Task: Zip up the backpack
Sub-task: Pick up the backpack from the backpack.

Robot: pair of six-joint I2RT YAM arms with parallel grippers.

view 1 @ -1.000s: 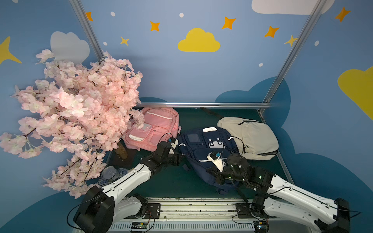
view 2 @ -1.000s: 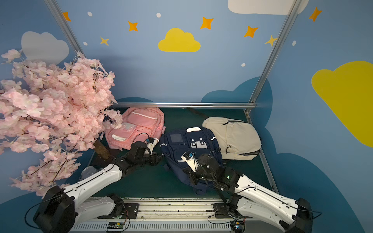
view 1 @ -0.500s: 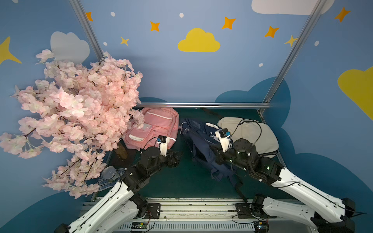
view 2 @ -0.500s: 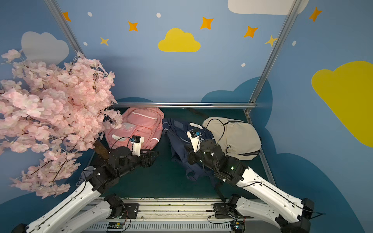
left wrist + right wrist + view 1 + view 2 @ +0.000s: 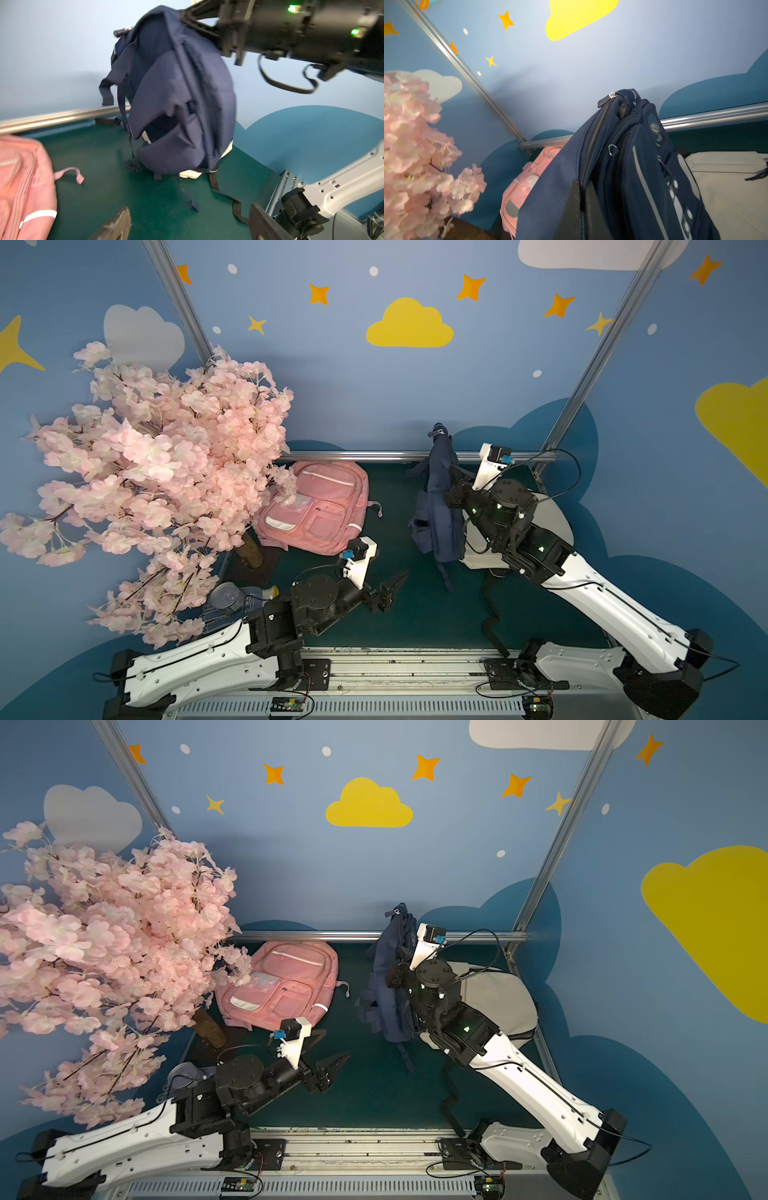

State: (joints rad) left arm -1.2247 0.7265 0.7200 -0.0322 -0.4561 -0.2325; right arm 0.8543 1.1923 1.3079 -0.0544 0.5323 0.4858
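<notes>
Right tool [image 5: 583,185] is clamped on the fabric of the navy backpack [image 5: 436,506], right beside its zipper. Pack hangs upright off it, just right of centre, straps trailing on the green table [image 5: 415,626]. Zip slider [image 5: 612,96] sits at the pack's top end. Left tool [image 5: 392,589]: jaws spread wide, empty, over the table near centre, well apart from the pack. Pink backpack [image 5: 320,506] lies flat, far left.

Green mat [image 5: 357,626]: here's what you've got lying on it.
Pink pack [image 5: 316,506] flat at back-left, by tree trunk [image 5: 251,551]; beige pack [image 5: 498,994] flat at back-right; black strap [image 5: 492,626] trails mid-right. Can't tell if navy pack [image 5: 436,506] touches down.
</notes>
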